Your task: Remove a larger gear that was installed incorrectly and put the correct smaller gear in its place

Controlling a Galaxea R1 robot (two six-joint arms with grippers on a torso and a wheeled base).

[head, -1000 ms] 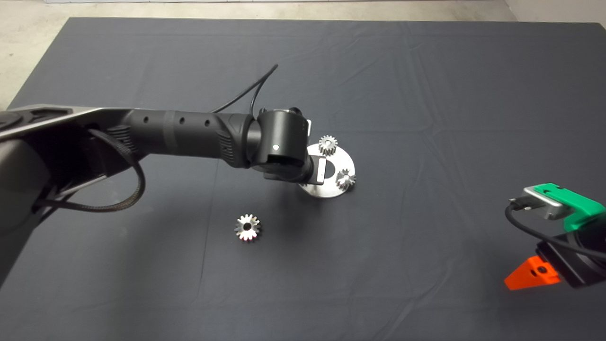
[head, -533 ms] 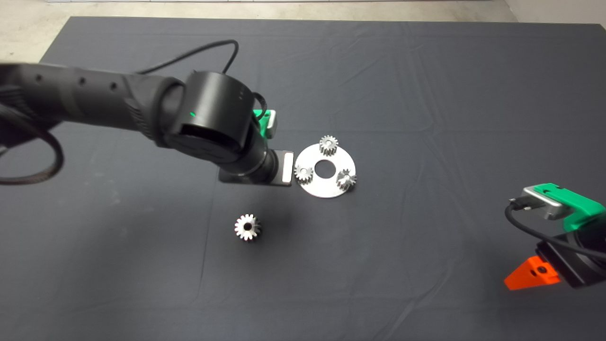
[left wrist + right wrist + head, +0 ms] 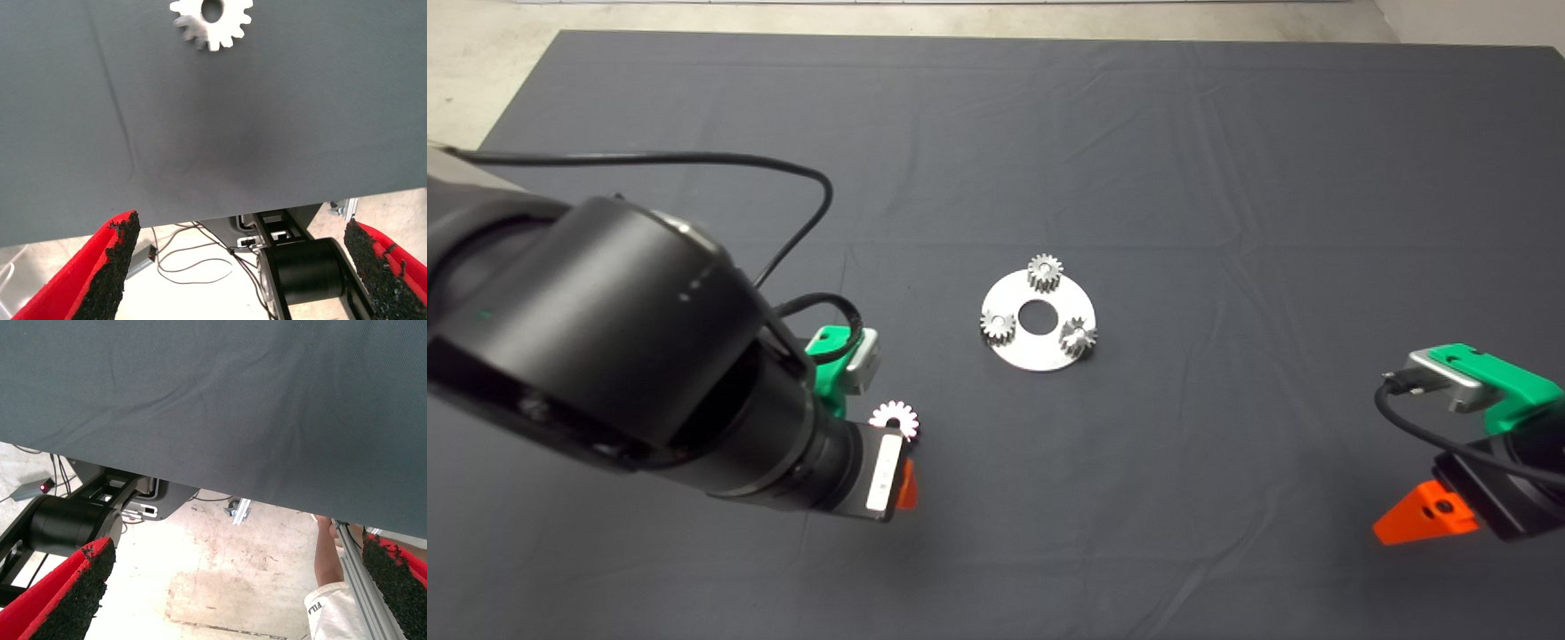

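Three small silver short-toothed gears (image 3: 1044, 271) stand on one round silver metal disc (image 3: 1040, 356); the one nearest the left gripper is the smaller gear (image 3: 998, 324). One wider silver long-toothed larger gear (image 3: 212, 20) lies on the dark-matted surface (image 3: 1227, 178), over concrete floor, just ahead of the left gripper (image 3: 243, 267), fingers spread wide. The right gripper (image 3: 240, 593) waits at the surface's edge, fingers wide.

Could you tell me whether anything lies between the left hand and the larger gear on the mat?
Nothing visible does. The left hand is open, and only bare mat lies between its fingers and the larger gear.
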